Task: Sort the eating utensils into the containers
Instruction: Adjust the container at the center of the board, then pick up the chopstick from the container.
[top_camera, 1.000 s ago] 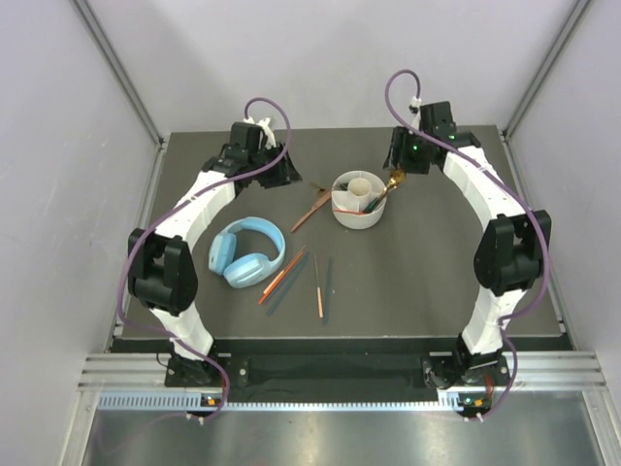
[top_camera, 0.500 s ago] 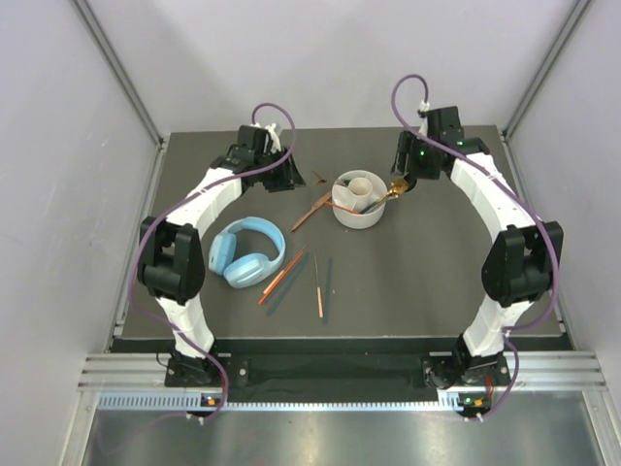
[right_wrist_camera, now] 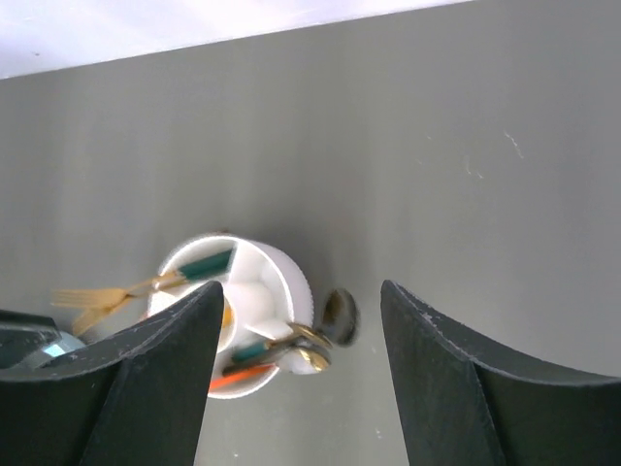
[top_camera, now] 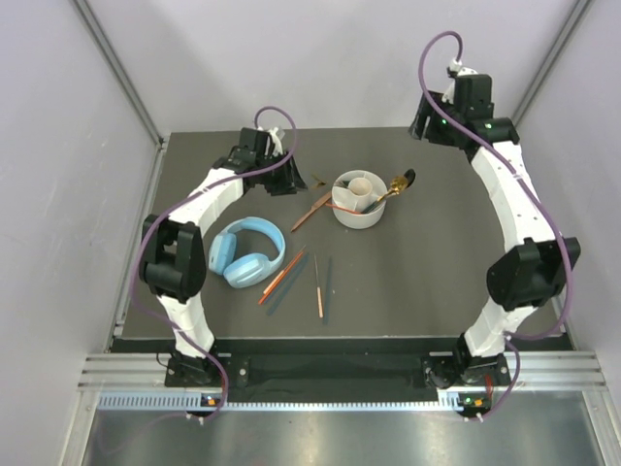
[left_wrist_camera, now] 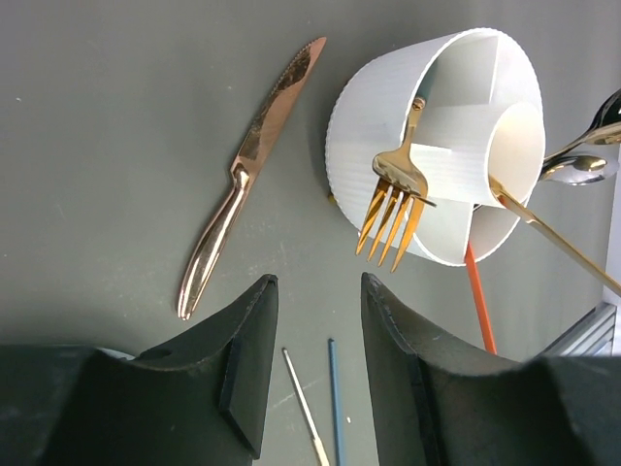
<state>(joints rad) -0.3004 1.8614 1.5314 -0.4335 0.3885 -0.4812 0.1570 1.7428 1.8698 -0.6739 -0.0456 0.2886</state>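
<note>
The white divided holder [top_camera: 359, 200] stands at the table's back middle. A gold fork [left_wrist_camera: 396, 194] leans out over its rim [left_wrist_camera: 349, 136]. Gold and dark spoons [top_camera: 399, 183] stick out on its right side, also seen in the right wrist view as spoons [right_wrist_camera: 312, 348]. A rose-gold knife [left_wrist_camera: 247, 175] lies left of the holder. Orange chopsticks [top_camera: 282, 275] and a teal chopstick [top_camera: 327, 277] lie nearer the front. My left gripper [left_wrist_camera: 318, 282] hovers open beside the knife, nothing between its fingers. My right gripper [right_wrist_camera: 301, 286] is open and empty, raised behind the holder [right_wrist_camera: 238, 320].
Light blue headphones [top_camera: 247, 252] lie front left of the holder, next to the left arm. A thin pale stick [left_wrist_camera: 306, 408] and a blue stick [left_wrist_camera: 335, 398] lie on the table, nearer the front than the left gripper. An orange chopstick [left_wrist_camera: 477, 301] juts from the holder's open top.
My right gripper has let go at the spoons by the holder's rim, opened wider and risen back to the far right. The left gripper has barely moved.
</note>
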